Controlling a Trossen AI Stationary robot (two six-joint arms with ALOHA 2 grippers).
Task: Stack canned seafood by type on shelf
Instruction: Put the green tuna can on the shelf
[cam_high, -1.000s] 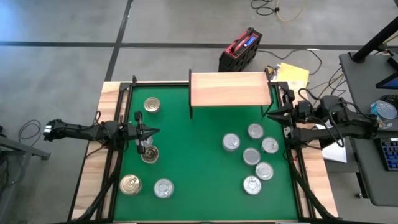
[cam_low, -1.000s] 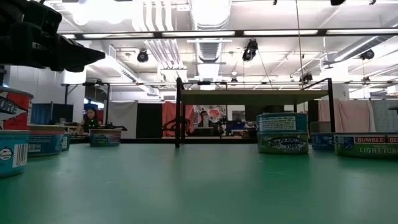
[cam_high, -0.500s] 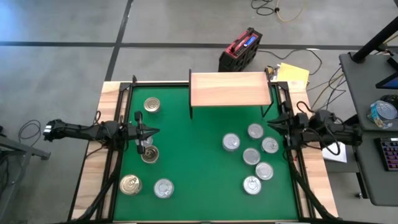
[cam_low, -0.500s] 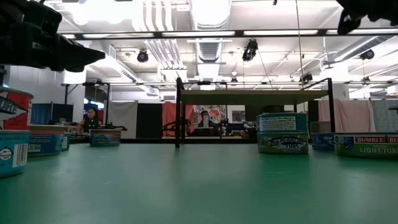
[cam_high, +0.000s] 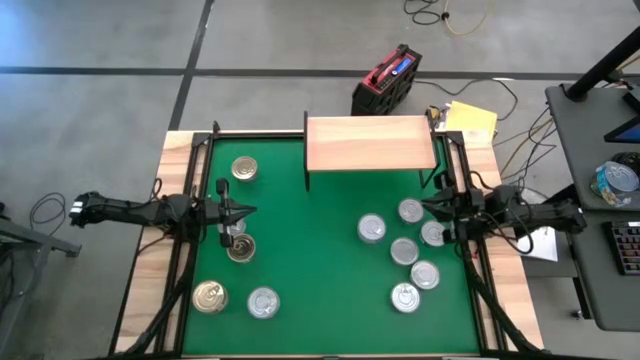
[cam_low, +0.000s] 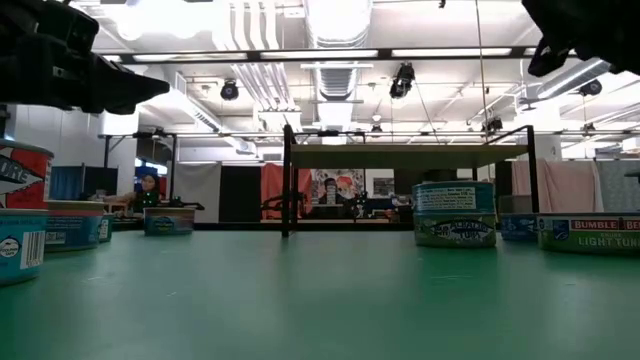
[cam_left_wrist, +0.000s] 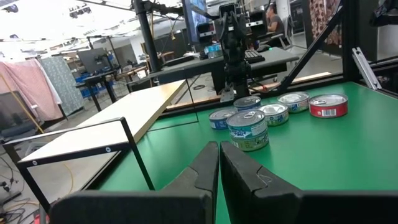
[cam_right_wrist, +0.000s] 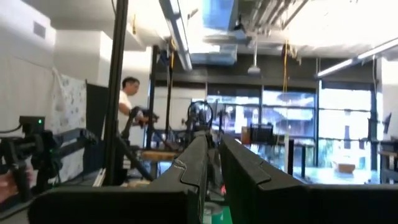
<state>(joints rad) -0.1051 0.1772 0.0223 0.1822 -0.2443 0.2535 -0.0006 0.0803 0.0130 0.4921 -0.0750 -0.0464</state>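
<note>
The shelf (cam_high: 370, 143), a light-wood board on thin black legs, stands at the far edge of the green mat (cam_high: 320, 270). Cans of seafood lie flat on the mat. Gold-topped ones (cam_high: 244, 169) (cam_high: 240, 247) (cam_high: 210, 296) and a silver one (cam_high: 263, 302) lie on the left. Several silver ones (cam_high: 404, 251) cluster on the right. My left gripper (cam_high: 250, 211) hovers shut and level over the left side, high above the cans. My right gripper (cam_high: 425, 207) is shut at the mat's right edge above the silver cluster, tipped upward, holding nothing.
A black frame with slanted struts (cam_high: 190, 260) runs along both sides of the mat. A red and black case (cam_high: 386, 78) and yellow paper (cam_high: 470, 120) lie on the floor behind the shelf. The mat's middle (cam_high: 310, 230) is bare.
My right gripper has sunk toward the table and come a little toward the near edge, its fingers tipping upward. It has entered the top right of the low view. Cans and shelf have not moved.
</note>
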